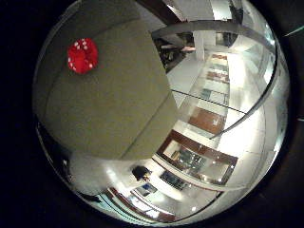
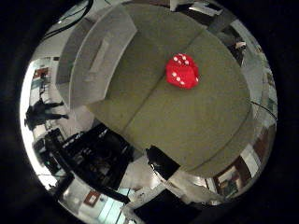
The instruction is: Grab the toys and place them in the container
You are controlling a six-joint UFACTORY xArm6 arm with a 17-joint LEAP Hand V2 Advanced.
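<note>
- The container (image 2: pixel 96 58) was a pale box with low walls and a slot for a handle in its side. It sat on the couch near one edge, well away from the hand and apart from the toy.
- The toy was one red dice (image 2: pixel 182 71) with white dots. It lay on the seat of the couch, out in front of the palm and not close to it. Nothing touched it.
- The dice looked soft and puffy, like a plush toy, so it was most likely very light. It would squash a bit when squeezed and would not break if it fell.
- Its cloth skin did not look slippery. A good place to hold it seemed to be two flat sides that face away from each other, with the thumb on one and the fingers on the other.
- The couch (image 1: pixel 114 104) was dull green, with a seam between its cushions. Being soft, it might sink a little under a push, so the dice could roll or tip.
- No part of the hand showed in either view, so nobody could tell if it was spread apart or closed. It held nothing that could be seen.
- Beyond the couch was a bright room with a shiny floor (image 1: pixel 247 137) and glass walls. A person stood far off and touched none of the things.
</note>
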